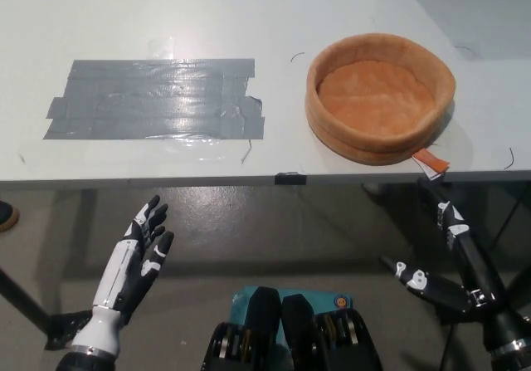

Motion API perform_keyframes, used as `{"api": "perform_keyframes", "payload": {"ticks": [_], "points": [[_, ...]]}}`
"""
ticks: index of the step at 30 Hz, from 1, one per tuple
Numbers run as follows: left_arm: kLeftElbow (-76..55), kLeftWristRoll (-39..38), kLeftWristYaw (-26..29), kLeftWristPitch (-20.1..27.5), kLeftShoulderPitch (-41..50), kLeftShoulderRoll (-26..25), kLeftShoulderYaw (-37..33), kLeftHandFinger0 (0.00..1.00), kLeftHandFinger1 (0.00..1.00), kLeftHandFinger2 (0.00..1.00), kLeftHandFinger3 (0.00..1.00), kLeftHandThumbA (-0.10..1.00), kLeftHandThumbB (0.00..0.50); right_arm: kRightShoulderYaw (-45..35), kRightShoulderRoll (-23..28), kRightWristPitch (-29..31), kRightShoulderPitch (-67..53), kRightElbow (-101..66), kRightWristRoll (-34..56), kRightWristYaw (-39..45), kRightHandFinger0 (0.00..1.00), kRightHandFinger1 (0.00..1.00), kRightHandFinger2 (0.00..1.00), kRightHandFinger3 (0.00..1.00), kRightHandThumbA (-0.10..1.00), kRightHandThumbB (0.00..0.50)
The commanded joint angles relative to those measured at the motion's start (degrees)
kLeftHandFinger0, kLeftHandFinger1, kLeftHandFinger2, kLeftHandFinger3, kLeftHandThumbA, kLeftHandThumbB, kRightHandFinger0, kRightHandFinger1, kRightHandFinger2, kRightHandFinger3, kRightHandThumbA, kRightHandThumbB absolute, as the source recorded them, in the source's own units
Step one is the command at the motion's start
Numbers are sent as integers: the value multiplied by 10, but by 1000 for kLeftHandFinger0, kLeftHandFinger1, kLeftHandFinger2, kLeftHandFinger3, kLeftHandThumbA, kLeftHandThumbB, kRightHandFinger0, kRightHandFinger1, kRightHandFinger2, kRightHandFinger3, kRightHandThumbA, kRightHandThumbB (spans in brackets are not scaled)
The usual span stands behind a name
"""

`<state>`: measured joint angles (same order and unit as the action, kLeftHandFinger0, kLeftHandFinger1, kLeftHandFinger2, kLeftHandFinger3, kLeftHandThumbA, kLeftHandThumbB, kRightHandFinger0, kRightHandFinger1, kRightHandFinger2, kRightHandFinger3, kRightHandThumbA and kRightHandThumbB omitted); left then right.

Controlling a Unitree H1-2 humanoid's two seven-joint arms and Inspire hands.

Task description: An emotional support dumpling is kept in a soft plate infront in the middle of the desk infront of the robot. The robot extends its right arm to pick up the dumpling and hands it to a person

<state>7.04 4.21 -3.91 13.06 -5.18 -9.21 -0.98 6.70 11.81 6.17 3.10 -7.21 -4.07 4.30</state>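
The black right hand [452, 259] is hanging below the front edge of the desk [249, 22], at the lower right, with its fingers [449, 219] spread wide apart and holding nothing. One finger is pointing up toward the underside of the desk edge, another is reaching out to the left, and none of them is touching the desk or the plate.

The soft orange plate [328, 118] is sitting on the right part of the desk, near the front edge, and only its own fuzzy orange floor is showing inside the rim. A small orange and white tag [431, 162] is sticking out from the plate's near right side, lying on the desk just above the black hand.

The dumpling is not showing anywhere in this view.

The white left hand [137, 255] is resting below the desk at the lower left, palm turned inward, fingers apart and slightly curled, gripping nothing.

A patch of grey tape strips [153, 99] is lying flat on the left part of the desk, well apart from the plate.
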Motion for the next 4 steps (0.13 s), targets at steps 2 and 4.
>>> {"api": "perform_keyframes", "payload": {"ticks": [2, 4], "points": [[-74, -55, -22, 12, 12, 1, 2, 1000, 1000, 1000, 1000, 725, 287, -5, 0, 21, 7, -17, 7, 11, 1000, 1000, 1000, 1000, 831, 339], [-130, -75, -34, -1, 10, -5, -1, 1000, 1000, 1000, 1000, 699, 265, -7, 0, 19, 9, -16, 9, 11, 1000, 1000, 1000, 1000, 827, 334]]}}
